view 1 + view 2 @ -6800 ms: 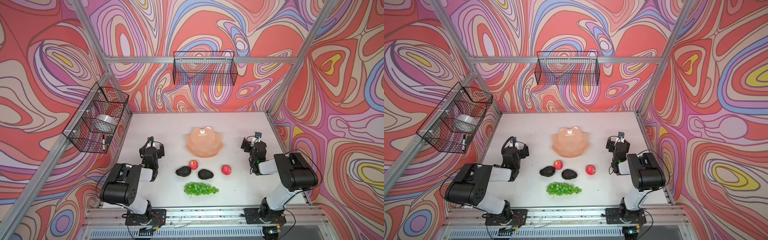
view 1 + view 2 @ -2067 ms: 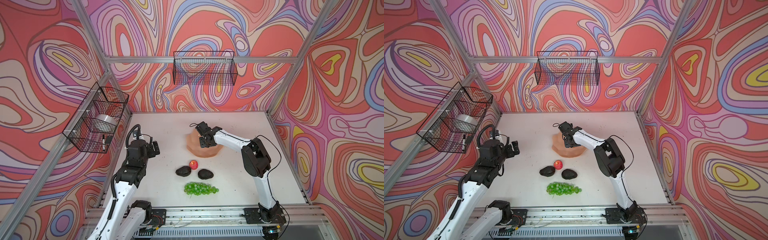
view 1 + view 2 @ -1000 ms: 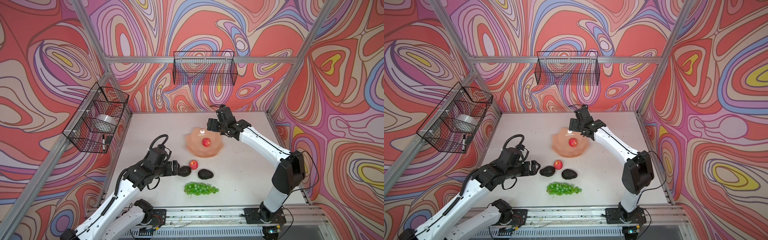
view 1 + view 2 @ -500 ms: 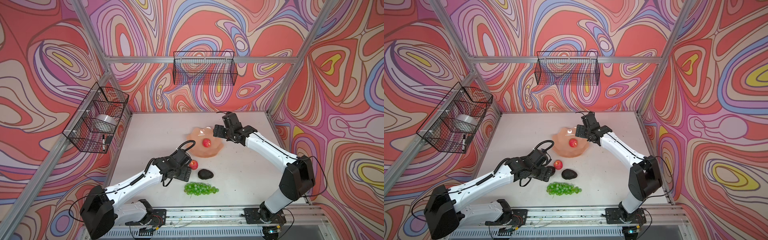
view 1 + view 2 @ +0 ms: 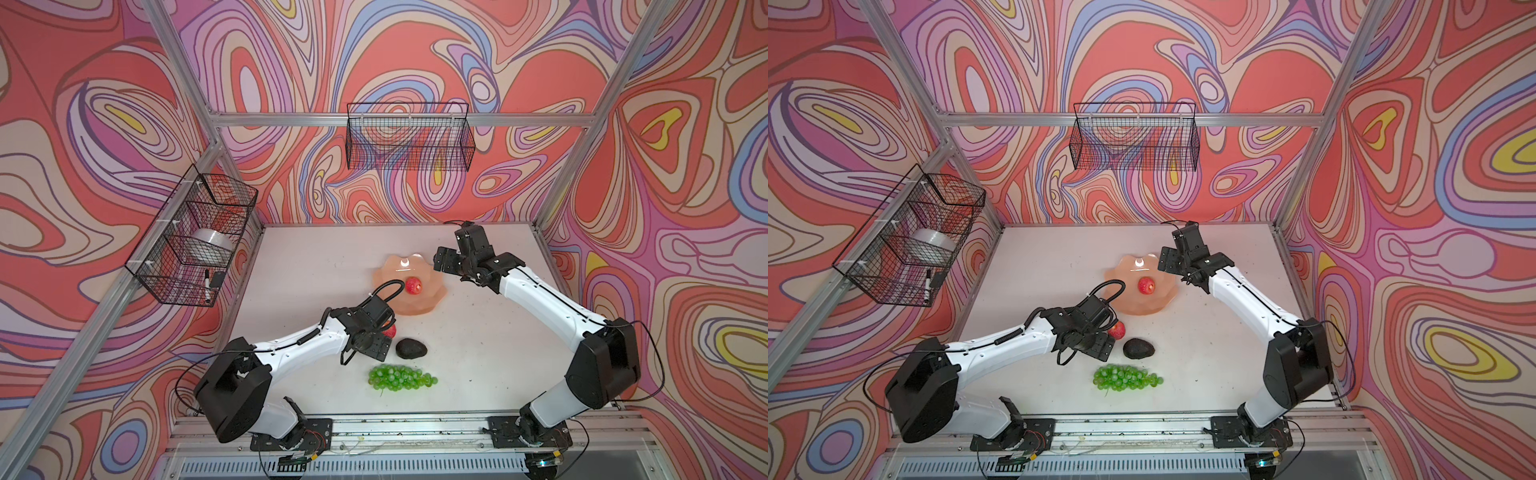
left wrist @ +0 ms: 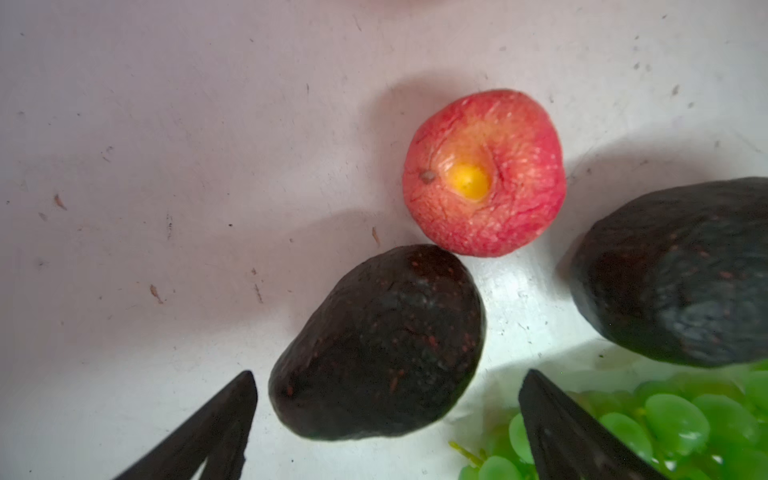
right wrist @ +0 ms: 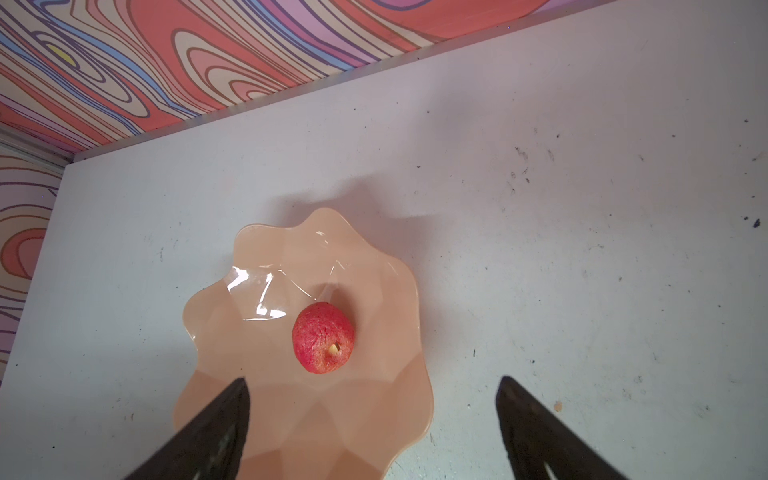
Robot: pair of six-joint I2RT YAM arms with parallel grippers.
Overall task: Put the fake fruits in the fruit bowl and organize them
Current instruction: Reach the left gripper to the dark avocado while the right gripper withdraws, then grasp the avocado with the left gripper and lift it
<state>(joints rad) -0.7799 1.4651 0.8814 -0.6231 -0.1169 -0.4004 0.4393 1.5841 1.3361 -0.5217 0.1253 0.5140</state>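
The peach-pink fruit bowl (image 5: 432, 297) (image 5: 1133, 305) (image 7: 257, 340) sits mid-table with one red apple (image 5: 414, 285) (image 5: 1146, 285) (image 7: 323, 343) inside. My right gripper (image 5: 446, 264) (image 7: 374, 379) hangs open and empty above the bowl's right rim. A second apple (image 5: 390, 330) (image 6: 484, 172), a dark avocado (image 5: 411, 348) (image 6: 673, 274) and green grapes (image 5: 399, 377) (image 6: 681, 424) lie on the table. My left gripper (image 5: 374, 345) (image 6: 388, 374) is open, low over another avocado (image 6: 378, 345) that touches the second apple; the jaws straddle its blunt end without touching it. The arm hides this avocado in both top views.
A black wire basket (image 5: 409, 137) hangs on the back wall. Another basket (image 5: 195, 237) on the left wall holds a tape roll and a marker. Aluminium frame posts and patterned walls close in the white table (image 5: 316, 266) on three sides.
My left arm reached right and came down over the left avocado, its jaws still open. My right gripper, having left an apple in the bowl, drew back to above the bowl's right rim.
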